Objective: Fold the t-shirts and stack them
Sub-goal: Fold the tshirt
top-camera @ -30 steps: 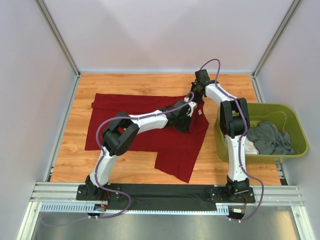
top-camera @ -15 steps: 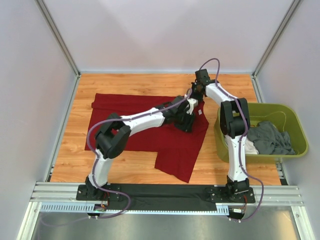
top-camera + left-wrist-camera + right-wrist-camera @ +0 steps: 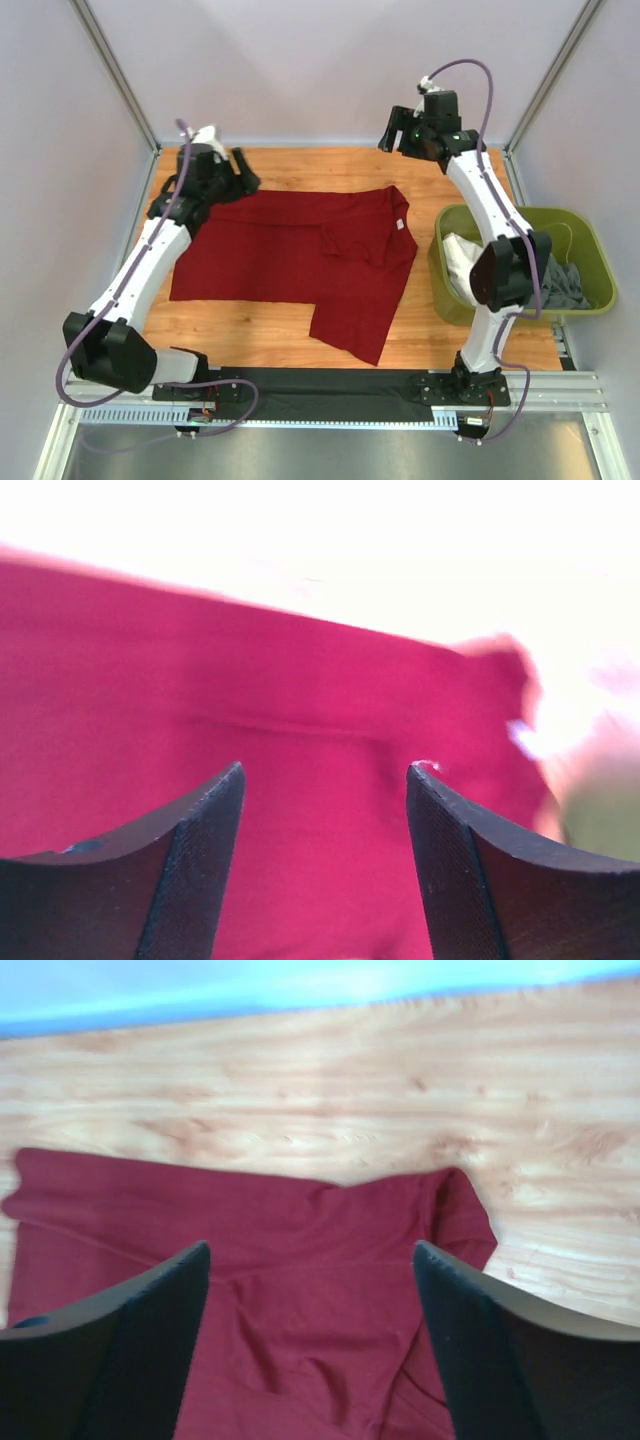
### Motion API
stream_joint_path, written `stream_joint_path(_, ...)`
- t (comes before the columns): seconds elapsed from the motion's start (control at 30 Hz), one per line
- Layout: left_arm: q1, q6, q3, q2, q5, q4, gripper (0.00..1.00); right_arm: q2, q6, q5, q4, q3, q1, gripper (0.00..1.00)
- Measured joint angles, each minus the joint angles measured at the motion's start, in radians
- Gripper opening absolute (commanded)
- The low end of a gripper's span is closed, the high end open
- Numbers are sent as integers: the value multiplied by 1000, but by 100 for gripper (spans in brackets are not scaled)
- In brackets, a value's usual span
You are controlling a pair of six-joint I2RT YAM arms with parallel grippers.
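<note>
White-walled cell; wooden tabletop (image 3: 250, 335) runs from the arm bases to the far wall.

Dark red t-shirt (image 3: 270, 250): lies spread across the middle of the tabletop, not yet a tidy rectangle. One panel juts toward the near edge. A small flap is doubled over near the collar end.

Olive-green tub (image 3: 560, 210): stands at the right, just beside the shirt's collar end. It holds the white t-shirt (image 3: 458, 255), bunched against its left wall, and the dark grey t-shirt (image 3: 565, 280).

Left hand (image 3: 325, 770): over the far left corner of the red shirt, jaws apart, nothing between them.

Right hand (image 3: 312, 1250): raised over the far right, looking down on the collar end, jaws likewise apart and empty.

Neck label (image 3: 399, 224): small white mark at the collar.

Risks, as we judge them:
- The cloth lies unevenly, so a fold started now would likely come out skewed.
- A pinch at the doubled flap could take one layer only, or both, and drag the shirt instead of lifting it.
- The right arm's elbow sits over the tub, so a low sweep might snag the white shirt.
</note>
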Motion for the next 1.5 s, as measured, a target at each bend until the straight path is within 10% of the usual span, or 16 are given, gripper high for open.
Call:
stream_joint_path(0.17,300,-126,-110,69,-16,-1,64,-187,18,-14,51,-113,13,83)
stream_joint_path(0.37,422,-217,-86,310,-60,3,62,-148,58,-28,100,-200,99,30)
stream_joint_path(0.57,476,-276,-5,445,-127,20,58,129,81,7,106,-99,209,7)
stream_joint_path(0.83,546,-300,89,597,-152,97,52,401,124,8,115,92,239,4)
stream_joint_path(1.5,554,-285,137,723,-88,167,38,505,137,56,111,154,231,7)
